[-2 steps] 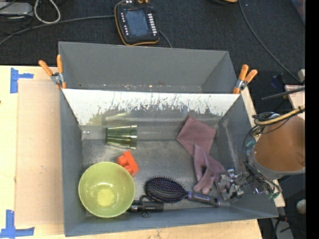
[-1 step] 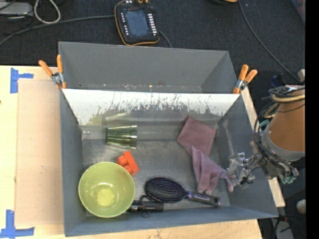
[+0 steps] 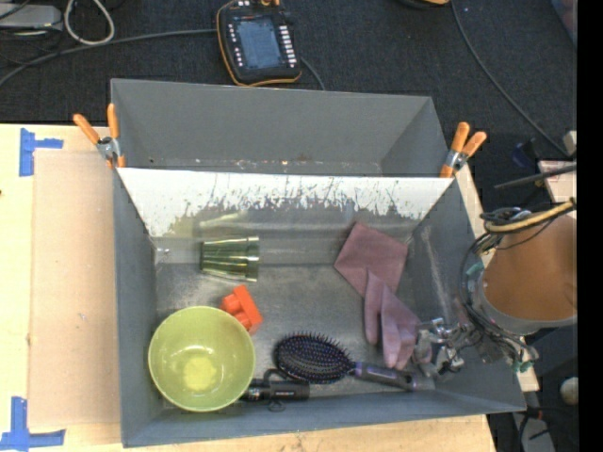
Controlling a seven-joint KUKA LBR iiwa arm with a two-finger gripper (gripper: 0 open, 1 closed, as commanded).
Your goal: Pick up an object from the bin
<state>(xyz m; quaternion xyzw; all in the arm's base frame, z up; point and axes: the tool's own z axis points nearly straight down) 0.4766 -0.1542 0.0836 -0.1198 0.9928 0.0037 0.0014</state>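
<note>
My gripper (image 3: 440,346) is low at the bin's right side, near the front right corner. It sits just right of the lower end of a mauve cloth (image 3: 379,276) that lies crumpled on the bin floor. The handle end of a dark purple hairbrush (image 3: 317,357) points at the gripper from the left and lies just below it. Nothing shows as held.
A yellow-green bowl (image 3: 201,359) stands in the front left corner, with a small orange piece (image 3: 243,308) at its upper right rim. A clear green cup (image 3: 230,257) lies on its side near the back left. A black handle (image 3: 279,392) lies by the bowl.
</note>
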